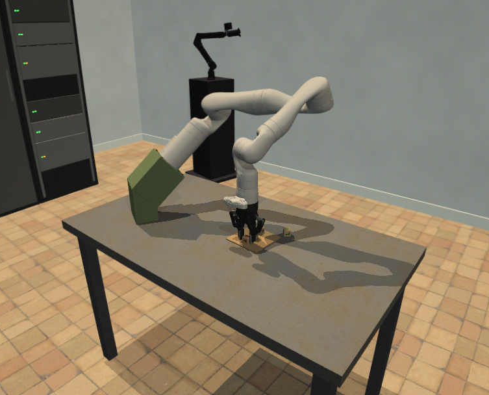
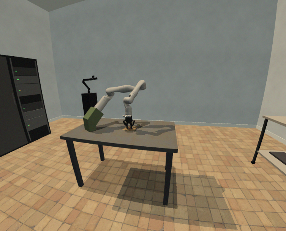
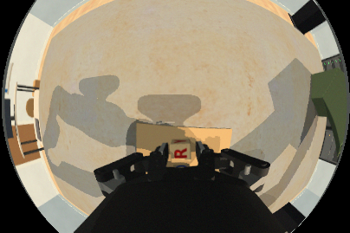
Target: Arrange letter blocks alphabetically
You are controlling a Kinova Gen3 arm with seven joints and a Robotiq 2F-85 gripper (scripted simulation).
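The tan mat (image 1: 255, 242) lies flat near the middle of the table. My gripper (image 1: 249, 237) points straight down over it, low at the mat. In the wrist view a block with a red letter R (image 3: 179, 152) on top sits on the mat (image 3: 184, 135) between my fingers. The fingers stand a little wider than the block and are open around it. Other small blocks on the mat are mostly hidden behind the fingers in the top and exterior views. A small olive block (image 1: 286, 231) lies on the table just off the mat's far right edge.
The arm's green base housing (image 1: 150, 186) stands near the middle of the table's left end. A black pedestal with a camera arm (image 1: 212, 127) stands behind the table. A server rack (image 1: 49, 97) is at the left wall. A side table (image 2: 279, 139) stands far right.
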